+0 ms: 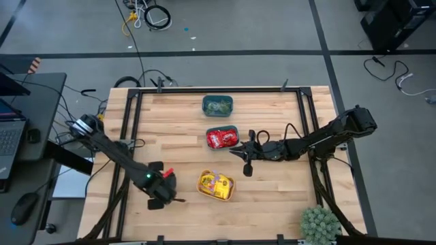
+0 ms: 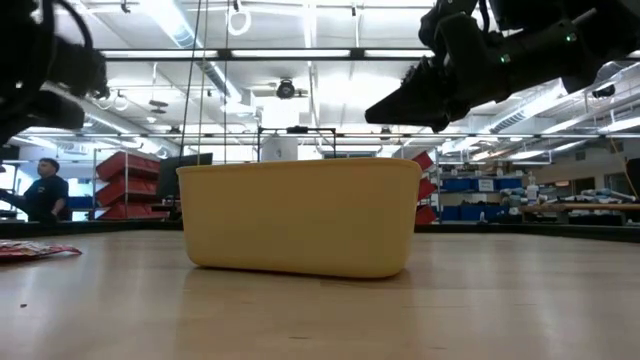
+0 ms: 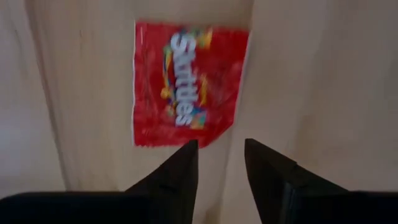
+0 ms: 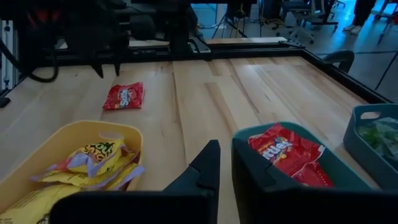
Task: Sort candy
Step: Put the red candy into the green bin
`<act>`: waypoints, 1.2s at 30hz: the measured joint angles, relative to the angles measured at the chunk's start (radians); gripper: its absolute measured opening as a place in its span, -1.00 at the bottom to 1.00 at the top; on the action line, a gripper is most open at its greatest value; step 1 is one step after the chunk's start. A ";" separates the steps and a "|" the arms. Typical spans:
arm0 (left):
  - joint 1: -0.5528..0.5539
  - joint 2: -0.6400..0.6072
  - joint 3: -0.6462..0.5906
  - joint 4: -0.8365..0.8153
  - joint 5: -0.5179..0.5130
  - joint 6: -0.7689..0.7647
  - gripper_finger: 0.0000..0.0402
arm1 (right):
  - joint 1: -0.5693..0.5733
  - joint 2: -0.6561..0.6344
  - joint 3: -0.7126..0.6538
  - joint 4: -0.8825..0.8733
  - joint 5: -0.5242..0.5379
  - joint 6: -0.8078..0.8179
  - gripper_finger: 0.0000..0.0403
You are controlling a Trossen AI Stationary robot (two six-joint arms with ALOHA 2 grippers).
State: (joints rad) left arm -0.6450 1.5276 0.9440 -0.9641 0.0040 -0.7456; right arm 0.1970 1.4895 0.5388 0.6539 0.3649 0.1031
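Glossy red candy packet [image 3: 186, 84] — flat, rectangular, crinkled

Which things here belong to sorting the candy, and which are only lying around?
Job:
red Skittles packet on the table, under the left gripper
yellow bin with yellow packets
middle teal bin with red packets
far teal bin with green candy

Lying about:
potted plant
laptop
computer mouse

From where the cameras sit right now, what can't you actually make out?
- Low view: what the yellow bin holds; its wall hides it.
- High view: the small packets in the far teal bin; too small to tell apart.
- Right wrist view: that bin's contents; cut off by the edge.
- Left wrist view: the red packet's small print; blurred.
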 joint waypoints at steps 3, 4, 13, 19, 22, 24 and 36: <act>-0.004 0.044 0.000 -0.035 -0.008 0.021 -0.33 | 0.000 0.000 0.000 -0.006 0.000 0.003 -0.86; -0.004 0.058 0.000 -0.044 -0.011 0.031 -0.33 | 0.000 0.000 0.000 -0.006 0.000 0.003 -0.86; -0.004 0.135 0.000 -0.015 -0.012 0.092 -0.33 | 0.006 0.000 0.000 -0.007 -0.001 0.003 -0.86; -0.004 0.183 0.002 0.038 0.008 0.147 -0.33 | 0.006 0.000 0.000 -0.007 -0.001 0.003 -0.86; -0.005 0.197 0.005 0.042 0.013 0.182 -0.42 | 0.006 0.000 0.000 -0.013 -0.001 0.003 -0.86; -0.005 0.198 0.005 0.045 0.016 0.198 -0.56 | 0.006 0.000 0.000 -0.018 -0.001 0.003 -0.87; 0.042 0.045 0.070 -0.091 -0.204 0.187 -0.99 | 0.006 0.000 0.000 -0.018 0.002 -0.007 -0.90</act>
State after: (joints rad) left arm -0.6030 1.5724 1.0143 -1.0547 -0.1998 -0.5582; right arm 0.2028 1.4895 0.5388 0.6357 0.3666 0.0961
